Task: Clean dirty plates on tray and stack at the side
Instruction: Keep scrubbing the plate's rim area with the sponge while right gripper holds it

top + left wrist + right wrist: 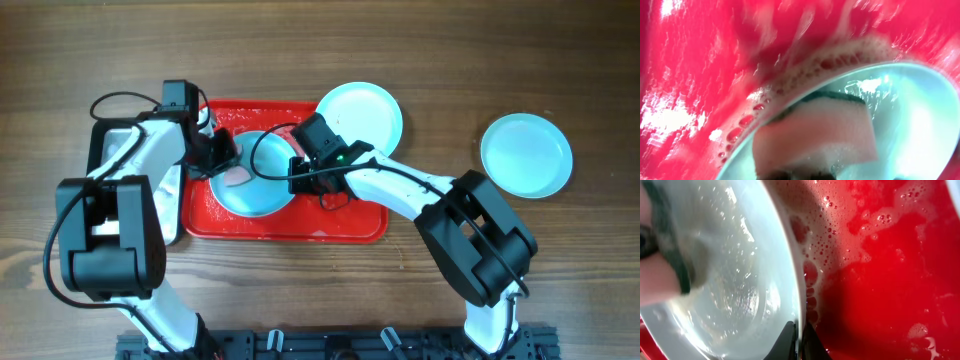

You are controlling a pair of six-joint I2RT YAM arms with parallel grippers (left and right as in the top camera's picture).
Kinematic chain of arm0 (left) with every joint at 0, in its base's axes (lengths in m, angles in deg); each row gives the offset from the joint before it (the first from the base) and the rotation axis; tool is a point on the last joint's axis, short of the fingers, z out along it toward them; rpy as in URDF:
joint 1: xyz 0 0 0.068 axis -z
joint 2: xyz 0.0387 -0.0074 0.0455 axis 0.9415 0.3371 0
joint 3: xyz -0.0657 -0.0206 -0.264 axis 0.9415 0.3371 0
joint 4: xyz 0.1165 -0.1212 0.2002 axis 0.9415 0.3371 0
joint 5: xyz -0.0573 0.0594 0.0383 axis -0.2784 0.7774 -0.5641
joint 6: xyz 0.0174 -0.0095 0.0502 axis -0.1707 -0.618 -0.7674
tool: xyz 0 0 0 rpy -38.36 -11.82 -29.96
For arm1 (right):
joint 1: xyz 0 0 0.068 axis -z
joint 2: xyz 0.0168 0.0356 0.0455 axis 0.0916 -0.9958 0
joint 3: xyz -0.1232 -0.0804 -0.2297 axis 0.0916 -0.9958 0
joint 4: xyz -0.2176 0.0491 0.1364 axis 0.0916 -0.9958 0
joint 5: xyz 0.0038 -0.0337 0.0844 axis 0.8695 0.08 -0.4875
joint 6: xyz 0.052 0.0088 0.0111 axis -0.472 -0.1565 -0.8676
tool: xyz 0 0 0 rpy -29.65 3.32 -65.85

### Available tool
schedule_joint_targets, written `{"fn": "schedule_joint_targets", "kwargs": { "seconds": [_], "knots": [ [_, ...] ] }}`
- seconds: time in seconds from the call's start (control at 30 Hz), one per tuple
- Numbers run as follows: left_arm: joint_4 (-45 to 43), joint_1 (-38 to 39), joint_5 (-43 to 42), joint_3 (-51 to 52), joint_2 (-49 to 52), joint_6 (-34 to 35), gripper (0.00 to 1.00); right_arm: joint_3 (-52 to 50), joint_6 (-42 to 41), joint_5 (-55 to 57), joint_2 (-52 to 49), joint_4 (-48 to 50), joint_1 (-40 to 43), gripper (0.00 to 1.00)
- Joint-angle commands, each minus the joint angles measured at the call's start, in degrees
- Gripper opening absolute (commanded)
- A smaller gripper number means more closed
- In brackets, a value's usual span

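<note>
A pale turquoise plate lies tilted in the red tray, which is wet and foamy. My right gripper is shut on this plate's right rim. My left gripper is shut on a pink sponge with a dark green edge, pressed on the plate's face. The sponge shows at the left edge of the right wrist view. A second plate lies at the tray's back right corner. A third plate lies on the table at the far right.
A grey metal pan sits left of the tray, mostly under my left arm. Soapy water and bubbles cover the tray floor. The table is brown wood.
</note>
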Motion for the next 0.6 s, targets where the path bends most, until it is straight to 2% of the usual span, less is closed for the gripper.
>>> {"fn": "schedule_joint_targets", "kwargs": {
  "seconds": [0.0,0.1,0.13,0.2,0.27,0.33,0.57],
  "knots": [
    [-2.62,1.99,17.46,2.95,5.92,12.5,0.04,-1.88,1.84,0.87,-4.15,-1.03,-1.16,0.04],
    [0.33,3.87,26.47,2.95,5.9,14.14,0.04,-1.88,1.95,0.63,-4.15,-1.01,-1.16,0.04],
    [1.16,4.46,26.86,2.93,5.84,13.55,0.04,-1.88,2.03,0.61,-4.15,-0.96,-1.16,0.04],
    [3.54,5.97,23.26,2.54,5.11,9.09,0.04,-1.88,2.1,0.46,-4.15,-0.87,-1.16,0.04],
    [5.86,7.76,16.52,1.77,4.07,1.46,0.04,-1.88,2.27,0.44,-4.15,-0.81,-1.16,0.04],
    [7.28,9.57,13.88,1.6,2.91,-1.64,0.04,-1.88,2.27,0.46,-4.15,-0.76,-1.16,0.04],
    [8.66,18.47,13.92,1.6,1.92,-1.75,0.04,-1.88,2.25,0.46,-4.15,-0.46,-1.16,0.04]
  ]
}}
